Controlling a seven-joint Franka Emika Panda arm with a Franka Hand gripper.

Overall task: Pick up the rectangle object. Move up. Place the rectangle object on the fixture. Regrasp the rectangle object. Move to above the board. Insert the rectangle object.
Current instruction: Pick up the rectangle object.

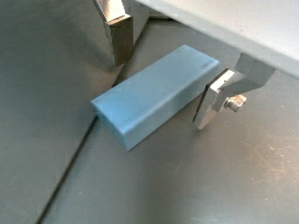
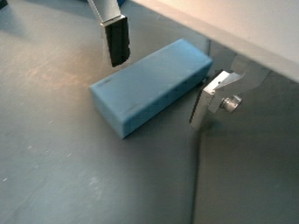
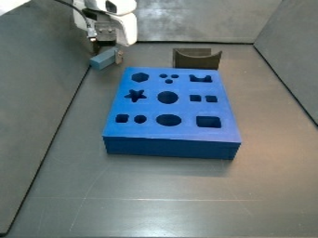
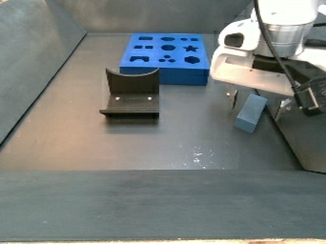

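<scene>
The rectangle object [image 1: 158,94], a light grey-blue block, lies flat on the dark floor close to a grey wall. My gripper [image 1: 162,87] is open and lowered over it, one finger [image 1: 117,37] on each long side. In both wrist views a gap shows between the block [image 2: 149,86] and the dark-padded finger [image 2: 117,44], while the other finger [image 2: 208,98] stands right beside it. In both side views the gripper [image 3: 106,42] [image 4: 261,91] sits over the block [image 3: 99,59] [image 4: 250,112], far from the fixture [image 3: 196,58] [image 4: 130,93]. The blue board [image 3: 172,107] [image 4: 166,55] lies mid-floor.
A grey side wall [image 3: 44,84] rises right next to the block, and a floor seam [image 1: 73,166] runs along it. The pale wall edge [image 2: 251,39] is close behind one finger. The fixture stands on the open floor beyond the board.
</scene>
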